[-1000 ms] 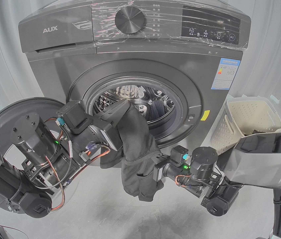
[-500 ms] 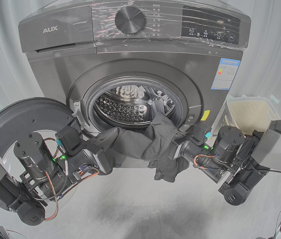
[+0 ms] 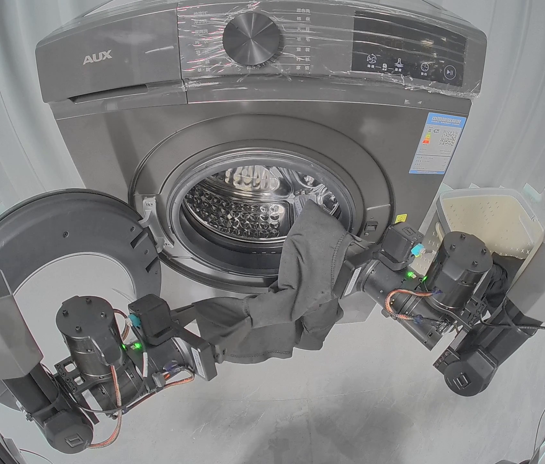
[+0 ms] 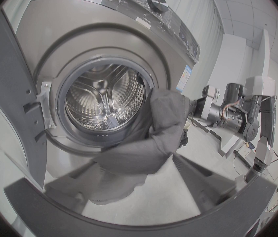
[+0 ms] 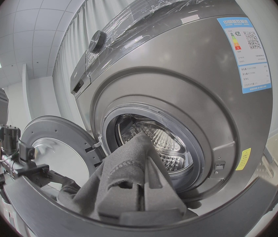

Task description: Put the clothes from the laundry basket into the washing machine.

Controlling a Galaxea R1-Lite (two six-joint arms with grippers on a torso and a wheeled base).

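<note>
In front of the washing machine's [image 3: 253, 130] open mouth, I see the dark grey garment [image 3: 298, 272] slung between both arms. The right gripper [image 3: 348, 262] has its fingers [image 5: 145, 185] pinched together on the cloth's upper end, up at the right rim of the opening (not yet inside the drum [image 3: 240, 211], as far as I can tell). The left gripper [image 3: 211, 336] sits lower, near the swung-out door [image 3: 59, 240]. Its fingers [image 4: 66, 190] are spread apart and the garment's lower end is draped across them.
</note>
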